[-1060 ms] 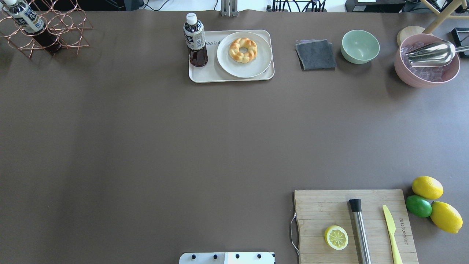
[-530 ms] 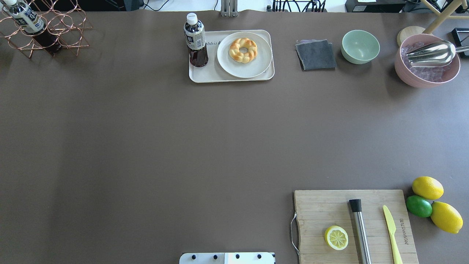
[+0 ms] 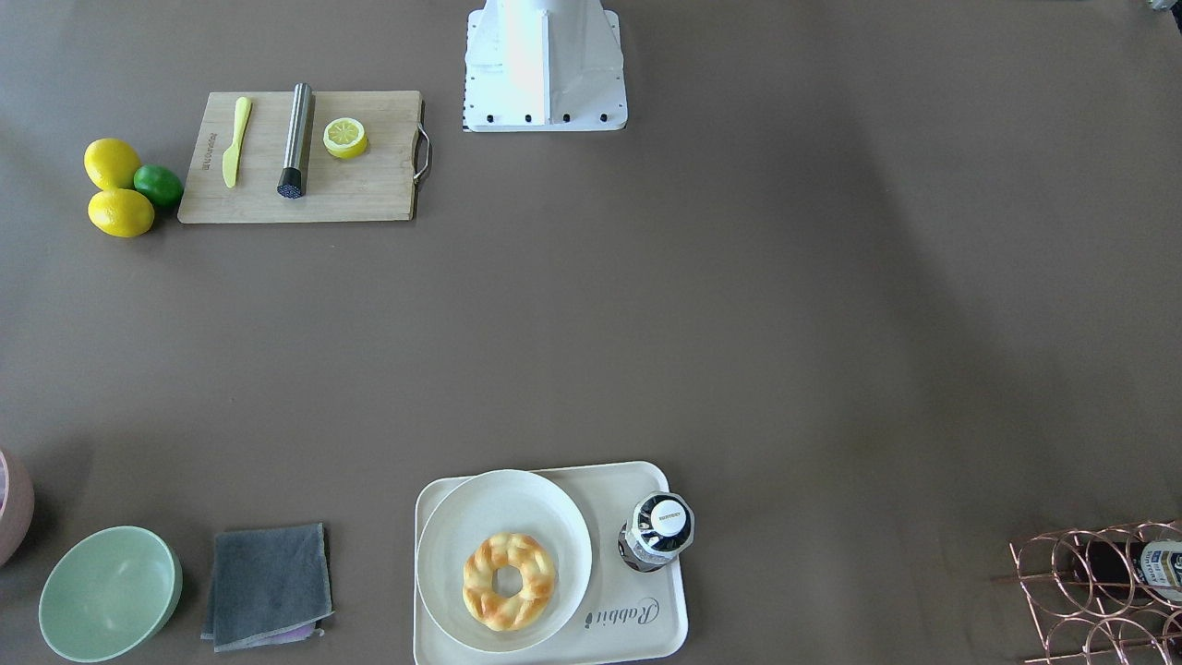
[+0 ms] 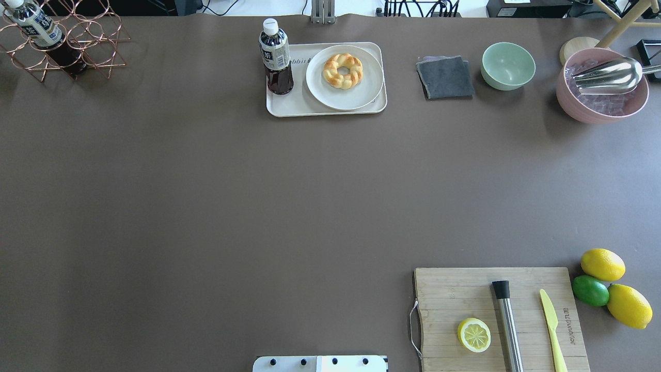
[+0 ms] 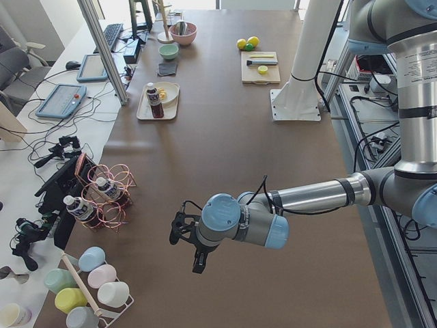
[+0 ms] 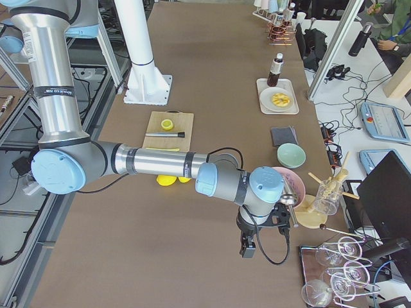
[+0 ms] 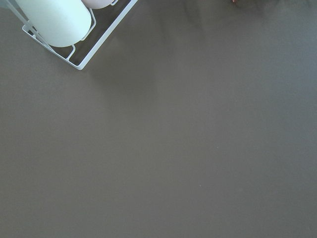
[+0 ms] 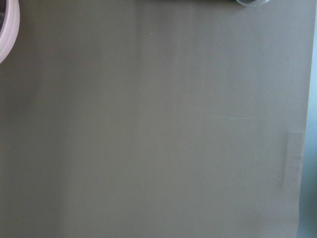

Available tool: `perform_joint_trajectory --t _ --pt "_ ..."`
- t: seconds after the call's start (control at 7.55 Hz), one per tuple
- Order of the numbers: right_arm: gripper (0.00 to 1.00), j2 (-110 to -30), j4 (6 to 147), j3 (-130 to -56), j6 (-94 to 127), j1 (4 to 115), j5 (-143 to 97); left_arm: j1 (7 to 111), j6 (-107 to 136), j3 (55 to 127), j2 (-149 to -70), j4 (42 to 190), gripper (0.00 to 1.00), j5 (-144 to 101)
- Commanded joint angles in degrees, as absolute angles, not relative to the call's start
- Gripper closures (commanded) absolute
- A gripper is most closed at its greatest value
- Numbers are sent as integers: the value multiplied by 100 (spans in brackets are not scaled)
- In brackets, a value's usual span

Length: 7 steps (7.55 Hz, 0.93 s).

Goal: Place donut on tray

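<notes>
The donut (image 4: 342, 70) is a golden braided ring lying on a round white plate (image 4: 361, 93). The plate sits on the cream tray (image 4: 289, 106) at the table's far middle. Both also show in the front-facing view: donut (image 3: 509, 580), tray (image 3: 646, 628). My left gripper (image 5: 180, 229) hangs over the table's left end, far from the tray, and shows only in the exterior left view. My right gripper (image 6: 247, 247) hangs over the right end near the pink bowl and shows only in the exterior right view. Both are open.
A dark drink bottle (image 4: 275, 57) stands on the tray's left part. A grey cloth (image 4: 445, 77), green bowl (image 4: 507, 65) and pink bowl with scoop (image 4: 601, 85) lie to the right. A cutting board (image 4: 454, 294) with lemon half, lemons and a lime sits near right. A copper bottle rack (image 4: 62, 41) stands far left.
</notes>
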<state>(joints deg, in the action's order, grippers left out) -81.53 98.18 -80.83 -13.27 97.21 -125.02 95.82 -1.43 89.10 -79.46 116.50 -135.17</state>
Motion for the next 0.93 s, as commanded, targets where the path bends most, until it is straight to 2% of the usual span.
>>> perform_joint_trajectory --t 0.0,0.13,0.26,0.79 --pt "0 -8156 9817 -8086 -1327 9721 -12498 9519 -106 9007 -8076 10983 2 -13561" --pt "0 -8165 9817 -8086 -1327 9721 -12507 9318 -132 9322 -8225 9916 2 -13666" --pt "0 -8200 9817 -8077 -1318 9721 -12507 9221 -132 9473 -8227 9444 2 -13667" --pt "0 -8226 9817 -8068 -1318 9721 -12507 9211 -132 9457 -8393 9440 2 -13501"
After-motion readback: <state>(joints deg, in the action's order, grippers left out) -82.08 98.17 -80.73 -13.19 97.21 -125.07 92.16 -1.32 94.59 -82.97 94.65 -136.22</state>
